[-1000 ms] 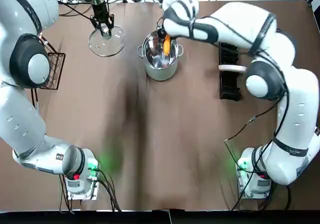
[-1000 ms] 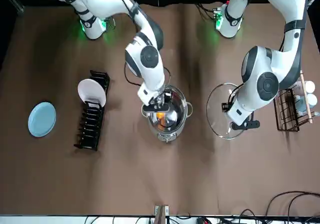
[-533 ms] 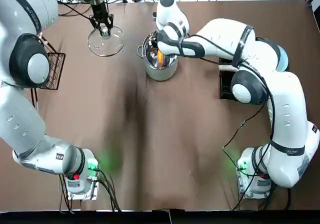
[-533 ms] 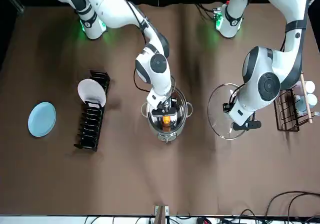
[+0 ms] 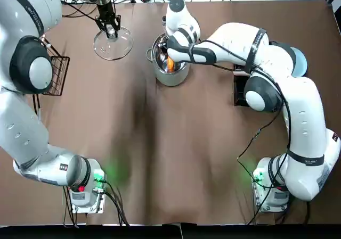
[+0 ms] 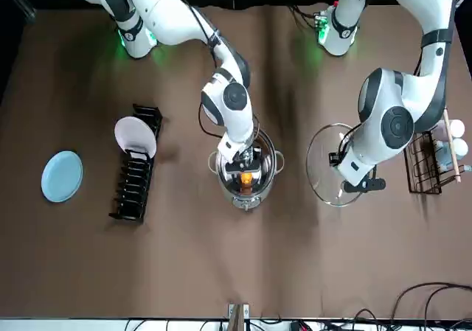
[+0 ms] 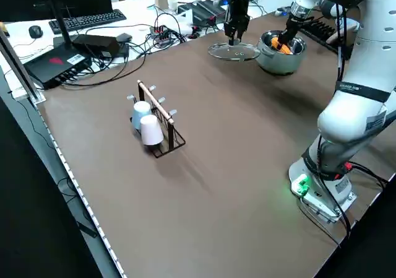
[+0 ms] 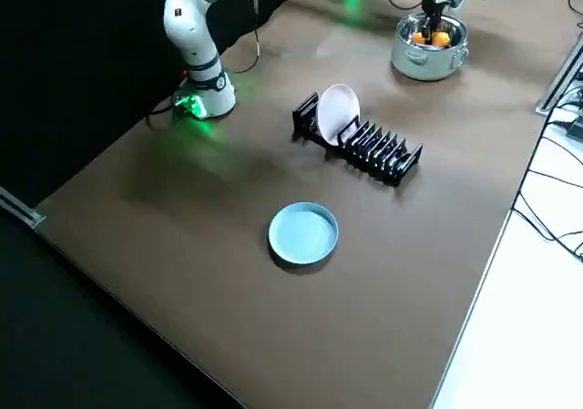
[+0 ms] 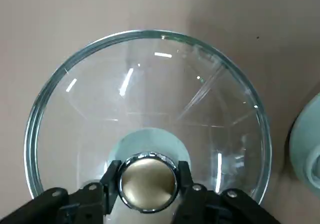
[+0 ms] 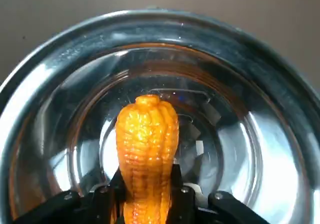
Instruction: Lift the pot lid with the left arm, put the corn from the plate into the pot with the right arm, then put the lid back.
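Observation:
The steel pot (image 5: pixel 172 80) stands at the far middle of the table. My right gripper (image 5: pixel 170 59) reaches down inside it, shut on the orange corn (image 10: pixel 147 144), which stands upright above the pot's floor (image 10: pixel 260 149). The corn (image 6: pixel 245 180) also shows in the front view, inside the pot's rim (image 6: pixel 275 160). The glass lid (image 5: pixel 121 46) sits to the left of the pot, apart from it. My left gripper (image 9: pixel 147 178) is shut on its metal knob (image 9: pixel 148 184). I cannot tell whether the lid touches the table.
A light blue plate (image 6: pixel 62 175) lies far to the robot's right. A black dish rack (image 6: pixel 135 185) holding a white plate (image 6: pixel 135 136) stands between it and the pot. A wire rack with cups (image 5: pixel 56 75) stands at the left edge.
My right gripper swung over the pot's middle and lowered the corn deeper into it. The left gripper and the lid stayed where they were.

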Controlling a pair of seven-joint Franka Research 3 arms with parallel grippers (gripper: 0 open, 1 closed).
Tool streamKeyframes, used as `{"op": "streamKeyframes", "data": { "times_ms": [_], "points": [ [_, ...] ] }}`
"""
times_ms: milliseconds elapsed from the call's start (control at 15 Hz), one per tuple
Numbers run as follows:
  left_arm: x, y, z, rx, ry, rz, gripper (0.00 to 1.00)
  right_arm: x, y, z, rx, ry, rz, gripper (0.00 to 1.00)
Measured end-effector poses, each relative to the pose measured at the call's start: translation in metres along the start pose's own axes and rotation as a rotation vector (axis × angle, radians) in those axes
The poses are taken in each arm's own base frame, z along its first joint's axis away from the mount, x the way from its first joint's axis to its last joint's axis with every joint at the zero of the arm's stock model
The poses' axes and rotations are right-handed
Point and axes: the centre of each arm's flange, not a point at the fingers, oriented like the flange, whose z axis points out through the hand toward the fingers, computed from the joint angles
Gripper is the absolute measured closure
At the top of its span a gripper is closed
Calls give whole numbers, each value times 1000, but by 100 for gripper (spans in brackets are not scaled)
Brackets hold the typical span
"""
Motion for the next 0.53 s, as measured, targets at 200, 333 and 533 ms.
{"op": "streamKeyframes", "data": {
  "times_ms": [200, 333, 533],
  "points": [
    [0, 0, -6, -5, 15, 0, 49, -1, 1, 9, -5, -5, 1, 62],
    [2, 0, -13, -11, 34, 0, 49, -2, 2, 11, -7, -6, 1, 62],
    [4, 0, -27, -19, 62, -3, 49, 0, 3, 10, -8, -3, 5, 62]
  ]
}}
